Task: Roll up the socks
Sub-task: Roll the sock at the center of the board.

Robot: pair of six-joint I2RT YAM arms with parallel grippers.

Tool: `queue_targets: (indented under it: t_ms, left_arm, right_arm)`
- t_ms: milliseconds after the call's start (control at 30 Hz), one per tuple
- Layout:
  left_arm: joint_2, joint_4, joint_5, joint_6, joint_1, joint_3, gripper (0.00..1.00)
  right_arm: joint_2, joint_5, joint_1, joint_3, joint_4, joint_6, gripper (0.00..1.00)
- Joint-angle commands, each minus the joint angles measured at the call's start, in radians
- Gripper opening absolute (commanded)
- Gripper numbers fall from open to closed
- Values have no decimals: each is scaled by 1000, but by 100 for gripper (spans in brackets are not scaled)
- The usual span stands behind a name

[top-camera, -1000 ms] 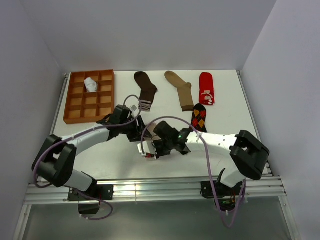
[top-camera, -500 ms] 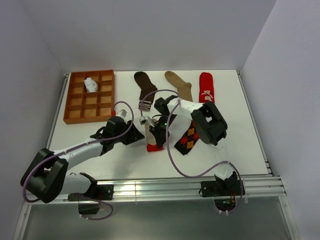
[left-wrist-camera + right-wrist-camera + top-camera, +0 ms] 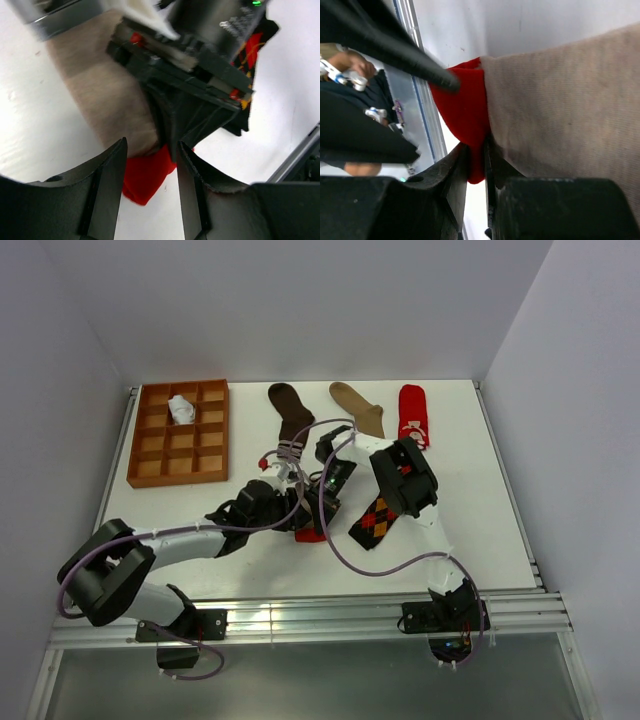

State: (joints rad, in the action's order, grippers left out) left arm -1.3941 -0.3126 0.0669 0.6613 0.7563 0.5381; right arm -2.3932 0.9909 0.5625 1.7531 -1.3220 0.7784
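- The beige red-toed sock (image 3: 560, 95) lies flat on the white surface (image 3: 480, 500) near the centre of the top view. The two wrists hide most of it there, and only its red toe (image 3: 310, 535) shows.
- The right tool (image 3: 476, 150) is clenched on this sock where the beige fabric meets the red toe. Red cloth is pinched between its two fingers at the bottom centre of the right wrist view.
- The left tool (image 3: 150, 147) is released, its fingers apart, with the red toe showing in the gap between them.
- In the right wrist view a black finger (image 3: 395, 47) of the left tool comes in from the upper left, and its tip is in front of the red toe.
- The right tool's black body fills the upper middle of the left wrist view. It sits just beyond the left tool and covers the sock's right edge.
- The black-orange argyle sock (image 3: 377, 518) lies diagonally just right of the tools, its upper end under the right arm.
- Along the upper edge of the surface lie the dark brown sock (image 3: 292, 415), the tan sock (image 3: 358, 407) and the red sock (image 3: 413, 415), well apart from the tools. The right arm hides the tan sock's lower end.
- The orange-brown tray (image 3: 150, 475) sits at the upper left, with a rolled white sock (image 3: 181, 408) in the upper middle of its grid.
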Motion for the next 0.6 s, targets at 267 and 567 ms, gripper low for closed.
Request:
queue_targets:
  t_ms: [267, 567]
  left_arm:
    - [-105, -259, 209, -62, 14, -27, 46]
    - [-164, -273, 224, -65, 14, -43, 43]
  right_arm:
    - [-46, 6, -47, 42, -36, -77, 23]
    - [-63, -1, -70, 51, -36, -100, 23]
